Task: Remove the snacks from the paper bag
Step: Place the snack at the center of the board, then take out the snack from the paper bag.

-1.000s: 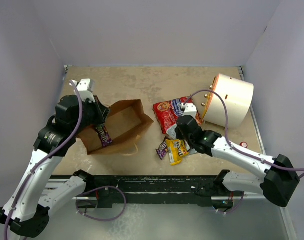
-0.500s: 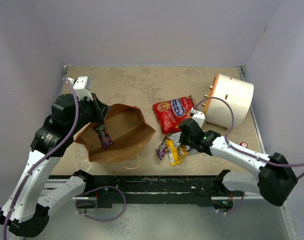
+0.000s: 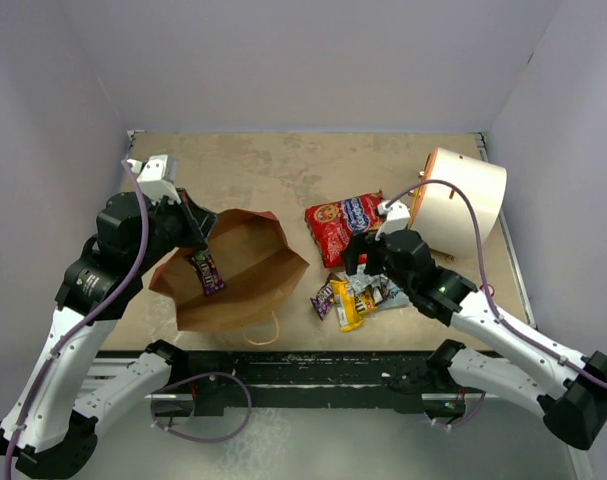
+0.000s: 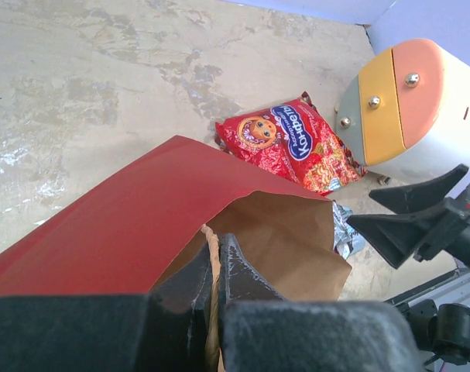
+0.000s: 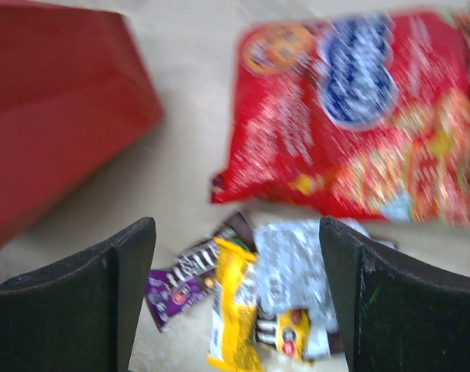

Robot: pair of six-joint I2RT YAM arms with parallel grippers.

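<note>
The paper bag [image 3: 245,285], red outside and brown inside, lies on its side with its mouth facing right. My left gripper [image 3: 196,236] is shut on its twisted paper handle and holds the mouth up. One purple wrapper [image 3: 205,271] lies inside the bag. The large red packet [image 3: 343,225] [image 4: 293,143] [image 5: 358,108] rests on the table right of the bag. Several small snacks [image 3: 351,295] [image 5: 258,294], purple, yellow, brown and silver, sit in a pile below it. My right gripper [image 3: 366,262] [image 5: 238,232] hovers open over that pile, holding nothing.
A white cylinder with an orange face [image 3: 465,200] [image 4: 420,108] lies at the back right, close to the red packet. A small red-capped knob [image 3: 486,290] sits near the right wall. Grey walls close in the table on three sides.
My right gripper has opened wide and lifted back off the pile, leaving the silver wrapper there. My left gripper has drawn the bag's rim a little up.
</note>
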